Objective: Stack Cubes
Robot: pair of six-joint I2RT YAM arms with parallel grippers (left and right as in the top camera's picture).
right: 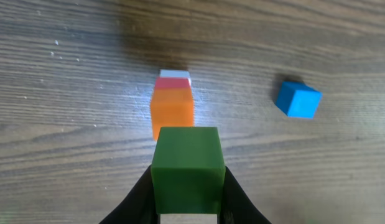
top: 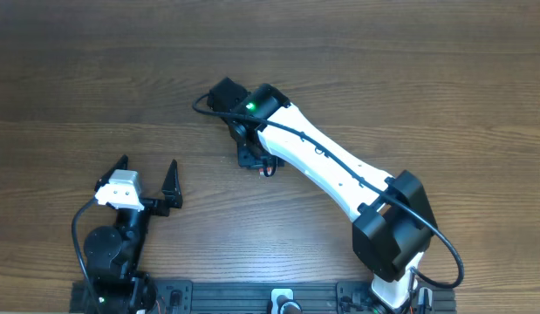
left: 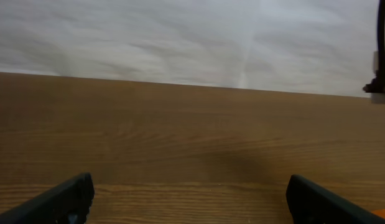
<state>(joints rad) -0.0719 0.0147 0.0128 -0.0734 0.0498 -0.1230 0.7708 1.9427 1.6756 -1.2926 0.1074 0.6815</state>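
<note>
- Right wrist view: the right claw (right: 187, 186) is pinching the green cube (right: 185, 163) by opposite faces, near the orange cube (right: 172, 112).
- The green cube is looking light, rigid and smooth, suiting a centred grip.
- The left claw (top: 148, 163) is sitting spread.

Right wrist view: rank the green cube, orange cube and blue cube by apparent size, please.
1. green cube: clearly the largest, but it sits nearest the camera, so its true size is unsure.
2. orange cube, then blue cube: clearly unlike. Orange is plainly bigger, enough to rank.
</note>
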